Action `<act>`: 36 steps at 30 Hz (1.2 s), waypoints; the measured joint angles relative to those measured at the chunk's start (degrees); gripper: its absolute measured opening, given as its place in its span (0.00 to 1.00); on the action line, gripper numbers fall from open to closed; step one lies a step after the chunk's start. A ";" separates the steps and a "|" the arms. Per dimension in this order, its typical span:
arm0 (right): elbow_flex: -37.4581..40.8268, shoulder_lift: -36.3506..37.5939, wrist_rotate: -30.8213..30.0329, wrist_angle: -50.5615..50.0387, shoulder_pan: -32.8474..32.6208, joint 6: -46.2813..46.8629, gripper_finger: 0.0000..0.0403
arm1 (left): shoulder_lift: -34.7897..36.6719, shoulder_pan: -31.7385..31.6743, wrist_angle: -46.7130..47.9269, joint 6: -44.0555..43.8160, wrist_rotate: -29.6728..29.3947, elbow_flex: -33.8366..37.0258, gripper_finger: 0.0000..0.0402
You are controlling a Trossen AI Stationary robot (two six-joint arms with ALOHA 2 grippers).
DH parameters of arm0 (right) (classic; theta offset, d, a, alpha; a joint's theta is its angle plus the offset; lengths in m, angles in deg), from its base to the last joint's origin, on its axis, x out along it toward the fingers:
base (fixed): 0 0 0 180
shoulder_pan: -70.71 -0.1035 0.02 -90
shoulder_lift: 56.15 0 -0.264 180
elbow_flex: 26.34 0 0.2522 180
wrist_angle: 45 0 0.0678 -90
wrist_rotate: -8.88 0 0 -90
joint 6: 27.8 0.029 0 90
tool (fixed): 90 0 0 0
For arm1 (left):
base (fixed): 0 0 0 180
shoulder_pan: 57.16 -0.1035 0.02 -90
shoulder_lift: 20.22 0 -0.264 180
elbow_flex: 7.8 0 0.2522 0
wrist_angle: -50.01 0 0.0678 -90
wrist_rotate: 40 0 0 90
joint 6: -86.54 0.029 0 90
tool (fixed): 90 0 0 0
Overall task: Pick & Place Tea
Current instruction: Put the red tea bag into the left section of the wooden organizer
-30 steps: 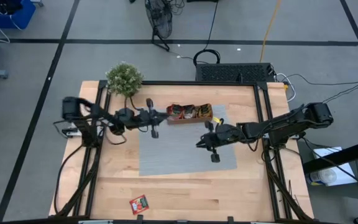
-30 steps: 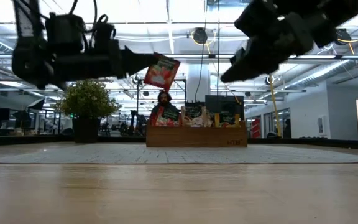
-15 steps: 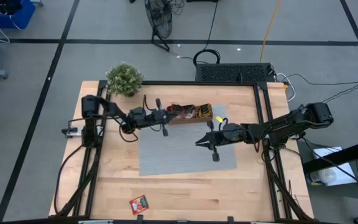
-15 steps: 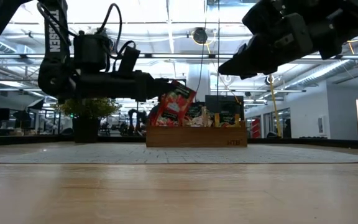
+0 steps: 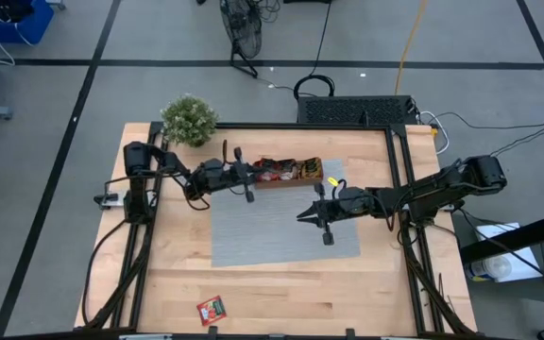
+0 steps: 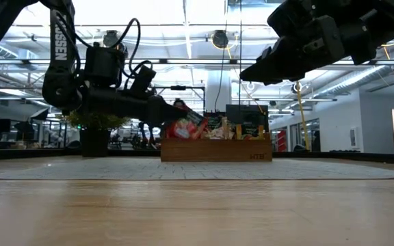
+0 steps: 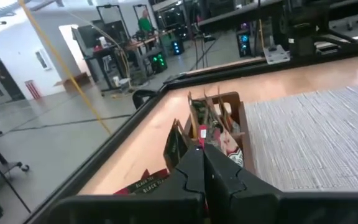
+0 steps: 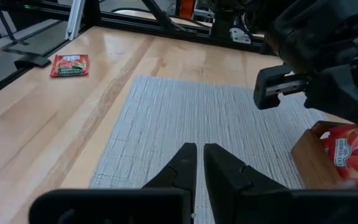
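My left gripper [image 5: 252,174] is shut on a red tea packet [image 6: 184,126] at the left end of the brown wooden tray [image 5: 289,180]. The tray [image 6: 215,149] stands at the far edge of the grey mat [image 5: 281,227] with more tea packets upright in it. In the right wrist view the held packet [image 8: 352,152] shows over the tray's end. Another red tea packet [image 5: 212,309] lies flat near the table's near edge. My right gripper [image 5: 302,216] hangs shut over the mat, holding nothing. My left gripper pinches the red packet between its two fingers, by the packet's edge toward the table's left [image 6: 172,123]. The fingers come in level from the table's left. The packet sticks out past them, tilted, over the tray's left end; whether it touches the tray I cannot tell.
A potted plant [image 5: 189,120] stands at the table's far left corner, close behind my left arm. Black frame rails [image 5: 399,189] run along the table's left, right and far sides. Bare wood lies between the mat and the near edge.
My left gripper has gone down and toward the table's right, to the tray's left end, carrying the red packet. The packet, held high above the tray a second ago, now sits lower and more tilted at the tray's top.
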 joint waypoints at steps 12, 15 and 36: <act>0.00 0.00 0.01 0.02 0.00 -0.34 0.04 | 0.04 0.07 3.88 0.18 0.14 -0.02 0.00; 0.00 0.00 0.01 0.02 0.00 -0.34 0.04 | 0.04 0.07 4.73 0.16 -0.31 -0.02 0.00; -0.01 0.00 0.01 -0.64 -0.02 -0.32 0.04 | 0.28 1.37 12.57 -1.29 -1.98 -0.20 0.02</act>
